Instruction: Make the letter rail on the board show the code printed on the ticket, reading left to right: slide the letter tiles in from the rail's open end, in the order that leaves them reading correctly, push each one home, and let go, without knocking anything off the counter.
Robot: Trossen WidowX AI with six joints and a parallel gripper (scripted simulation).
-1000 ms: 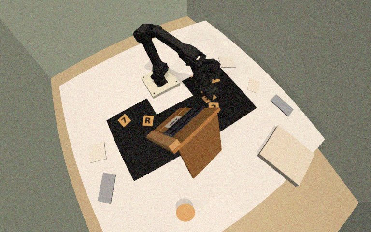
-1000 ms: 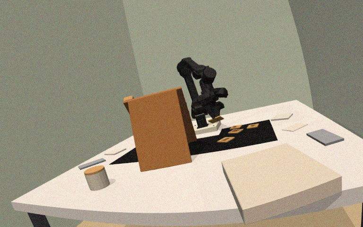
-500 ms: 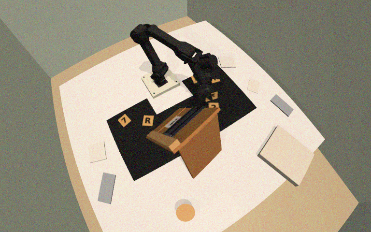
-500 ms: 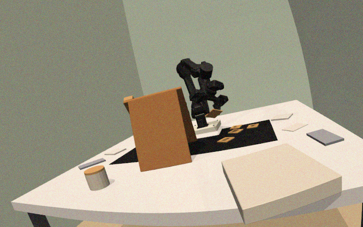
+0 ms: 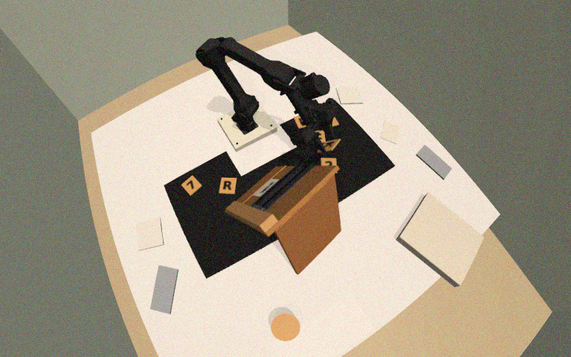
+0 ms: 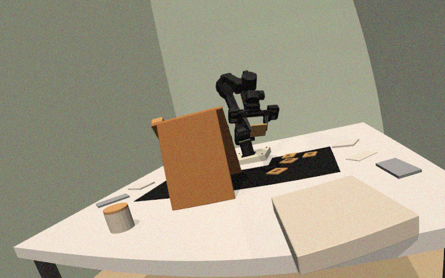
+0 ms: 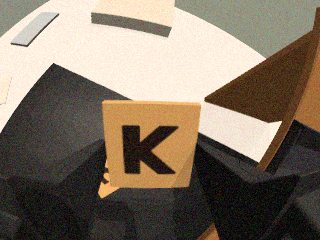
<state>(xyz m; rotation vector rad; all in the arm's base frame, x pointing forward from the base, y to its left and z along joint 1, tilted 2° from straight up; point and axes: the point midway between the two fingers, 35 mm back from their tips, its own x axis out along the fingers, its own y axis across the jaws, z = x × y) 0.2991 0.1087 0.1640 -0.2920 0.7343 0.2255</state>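
My gripper (image 5: 329, 145) (image 6: 258, 128) (image 7: 150, 147) is shut on the K tile (image 6: 258, 130) (image 7: 151, 160), holding it raised above the black mat, beside the board's upper-right end in the top view. The slanted brown board (image 5: 309, 214) (image 6: 196, 160) carries a dark rail (image 5: 282, 187); no tiles show in it. The ticket (image 5: 266, 188) is too small to read. The 7 tile (image 5: 191, 185) and R tile (image 5: 227, 185) lie left of the board. A tile like a 2 (image 5: 328, 161) (image 6: 277, 171) lies beyond its right end. Several others lie under the arm, partly hidden.
A wooden block (image 5: 252, 216) closes the rail's lower-left end. A large beige slab (image 5: 442, 237) (image 6: 344, 212) lies right of the board. A round can (image 5: 285, 327) (image 6: 119, 219) stands in front. Grey blocks (image 5: 164, 289) (image 5: 433, 161) and thin pale squares (image 5: 150, 233) (image 5: 390, 132) lie farther out.
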